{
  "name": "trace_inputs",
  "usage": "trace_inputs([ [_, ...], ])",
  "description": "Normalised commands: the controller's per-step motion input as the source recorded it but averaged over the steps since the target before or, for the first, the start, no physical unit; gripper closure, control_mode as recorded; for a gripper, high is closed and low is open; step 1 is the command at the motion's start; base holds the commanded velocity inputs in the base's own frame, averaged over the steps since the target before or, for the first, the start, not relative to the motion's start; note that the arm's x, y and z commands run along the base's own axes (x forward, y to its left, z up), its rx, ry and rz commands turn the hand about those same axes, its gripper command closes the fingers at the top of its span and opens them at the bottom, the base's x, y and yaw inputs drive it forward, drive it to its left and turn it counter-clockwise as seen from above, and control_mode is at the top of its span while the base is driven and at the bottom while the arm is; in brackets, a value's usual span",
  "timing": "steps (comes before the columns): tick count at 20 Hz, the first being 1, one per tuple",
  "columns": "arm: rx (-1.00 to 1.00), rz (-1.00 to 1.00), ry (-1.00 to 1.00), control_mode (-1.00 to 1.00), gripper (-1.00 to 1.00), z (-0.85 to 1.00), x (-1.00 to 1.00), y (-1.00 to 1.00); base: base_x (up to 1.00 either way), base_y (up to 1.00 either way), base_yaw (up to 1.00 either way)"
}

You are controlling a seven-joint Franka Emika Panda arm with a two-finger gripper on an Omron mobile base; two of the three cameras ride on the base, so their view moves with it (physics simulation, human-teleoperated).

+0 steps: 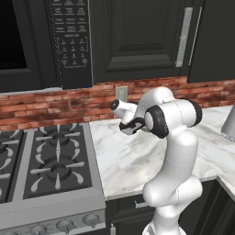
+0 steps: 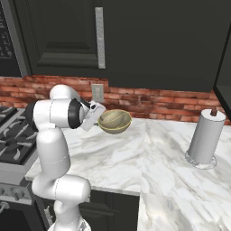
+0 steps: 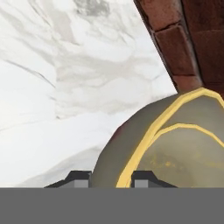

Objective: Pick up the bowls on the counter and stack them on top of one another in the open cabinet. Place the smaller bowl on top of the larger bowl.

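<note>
Two olive-yellow bowls (image 2: 114, 121), the smaller inside the larger, rest on the white marble counter (image 2: 135, 162), close to the brick wall. My gripper (image 2: 100, 118) reaches them from the left. In the hand view the gripper (image 3: 112, 177) straddles the bowls' edge: the fingertips stand apart on either side of the golden rim, not yet shut on it. In the left base view my own arm covers the bowls. The black cabinet (image 2: 158, 40) with its dark bare interior hangs above the counter, right of the panelled one.
A paper towel roll (image 2: 205, 140) stands on the counter at the right. The grey gas hob (image 1: 50, 160) lies to the left, under the black microwave (image 1: 69, 41). A wall socket (image 2: 97, 92) sits in the brick backsplash behind the arm.
</note>
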Motion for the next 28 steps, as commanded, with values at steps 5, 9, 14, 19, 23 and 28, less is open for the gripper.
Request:
trace_inputs([
  [5,0.00,0.00,0.00,-1.00,1.00,0.00,0.00,0.00,0.00,0.00,0.00],
  [9,0.00,0.00,-0.04,-1.00,1.00,0.00,-0.09,0.00,0.00,0.00,0.00],
  [14,0.00,0.00,-0.13,-1.00,1.00,0.15,-0.30,0.00,0.00,0.00,0.00],
  [19,0.00,0.00,-0.18,-1.00,1.00,0.43,-0.50,0.00,0.00,0.00,0.00],
  [23,0.00,0.00,-0.17,-1.00,1.00,0.35,-0.54,0.00,0.00,0.00,0.00],
  [28,0.00,0.00,-0.06,-1.00,1.00,0.29,-0.51,0.00,0.00,0.00,0.00],
])
